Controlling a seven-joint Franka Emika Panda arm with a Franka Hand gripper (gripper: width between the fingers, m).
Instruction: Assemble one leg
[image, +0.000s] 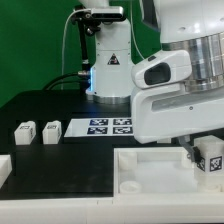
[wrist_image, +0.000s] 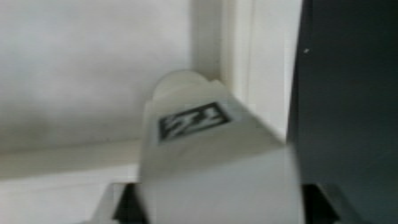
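Leg (wrist_image: 205, 150) in gripper (wrist_image: 217, 200) near white panel (image: 150, 172) on black table (image: 60, 105)

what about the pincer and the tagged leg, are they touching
Touching. The wrist view shows the leg wedged between the fingers of the pincer, with no gap on either side.

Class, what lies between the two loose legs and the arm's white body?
The marker board, flat on the black table; the exterior view shows it.
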